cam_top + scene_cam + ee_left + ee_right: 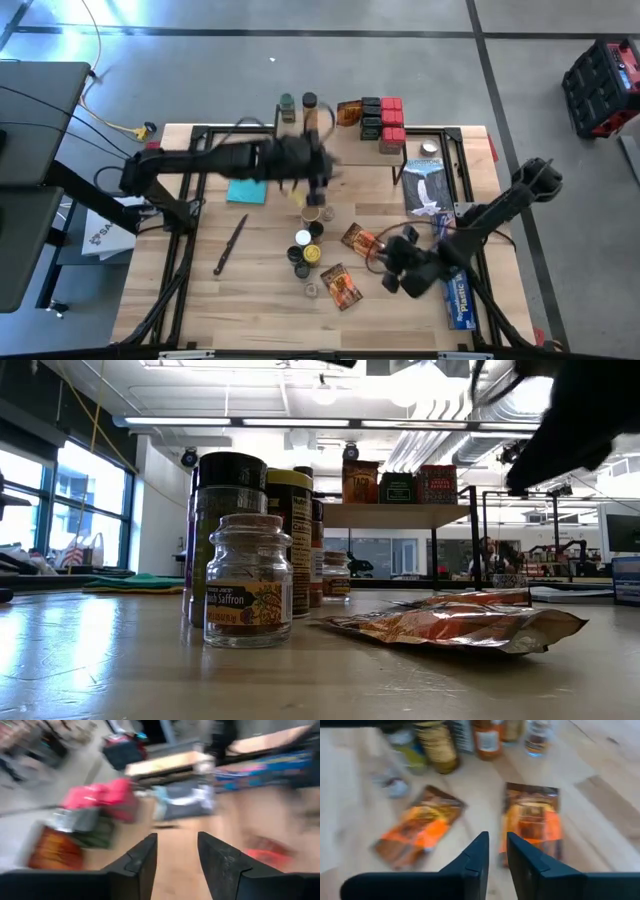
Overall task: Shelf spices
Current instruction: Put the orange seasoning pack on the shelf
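Orange-brown packets [531, 822] below right end effector [497, 851]

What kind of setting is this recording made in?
Likely a robotics lab or open workshop, not a kitchen: a wooden table on a concrete floor, exposed ceiling ducts, and a red toolbox nearby.

Glass saffron jar [247, 582]; glossy crinkled foil packet [450, 626]; smooth wooden table [120, 670]; matt black knife [229, 245].

Red and dark boxes [383, 118] sit atop the shelf [420, 135] at the counter's one o'clock. Small jars [309, 247] cluster at centre, with two orange-brown packets [341, 285] lying flat at their four o'clock.
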`<state>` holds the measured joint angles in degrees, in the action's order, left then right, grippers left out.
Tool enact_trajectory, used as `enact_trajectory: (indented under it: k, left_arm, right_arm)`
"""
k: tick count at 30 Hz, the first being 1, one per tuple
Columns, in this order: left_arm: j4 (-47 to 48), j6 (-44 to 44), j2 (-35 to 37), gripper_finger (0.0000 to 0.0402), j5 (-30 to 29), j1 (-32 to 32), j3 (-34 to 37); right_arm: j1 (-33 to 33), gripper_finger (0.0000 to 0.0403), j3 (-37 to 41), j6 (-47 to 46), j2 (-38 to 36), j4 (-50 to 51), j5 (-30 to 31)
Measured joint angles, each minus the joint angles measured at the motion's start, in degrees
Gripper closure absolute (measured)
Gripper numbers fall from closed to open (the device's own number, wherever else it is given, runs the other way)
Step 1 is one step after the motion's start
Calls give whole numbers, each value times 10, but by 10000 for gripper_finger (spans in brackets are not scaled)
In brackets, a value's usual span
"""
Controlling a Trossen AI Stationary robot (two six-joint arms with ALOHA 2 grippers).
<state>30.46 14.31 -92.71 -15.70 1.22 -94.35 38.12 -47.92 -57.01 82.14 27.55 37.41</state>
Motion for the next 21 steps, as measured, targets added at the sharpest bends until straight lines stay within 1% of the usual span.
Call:
enact_trajectory:
  k: [3,6,9,11,14,17,21]
  left_arm:
    - [34,-72,-8,280,0,-61,0]
    - [40,-115,-23,294,-6,-122,0]
    - [33,-152,-45,309,-46,-179,0]
    - [23,-181,-64,317,-75,-211,0]
    - [4,-240,-95,326,-104,-246,0]
    - [-29,-293,-130,331,-104,-268,0]
    - [-54,-307,-173,332,-102,-282,0]
  right_arm:
    - [-49,337,0,41,13,6,-32]
    - [-88,336,0,103,37,-13,-65]
    - [-111,336,0,142,73,-29,-88]
    - [-117,336,0,145,98,-39,-98]
    - [-114,336,0,98,129,-48,-113]
    - [-87,336,0,24,146,-47,-123]
    - [-29,336,-1,-62,148,-49,-126]
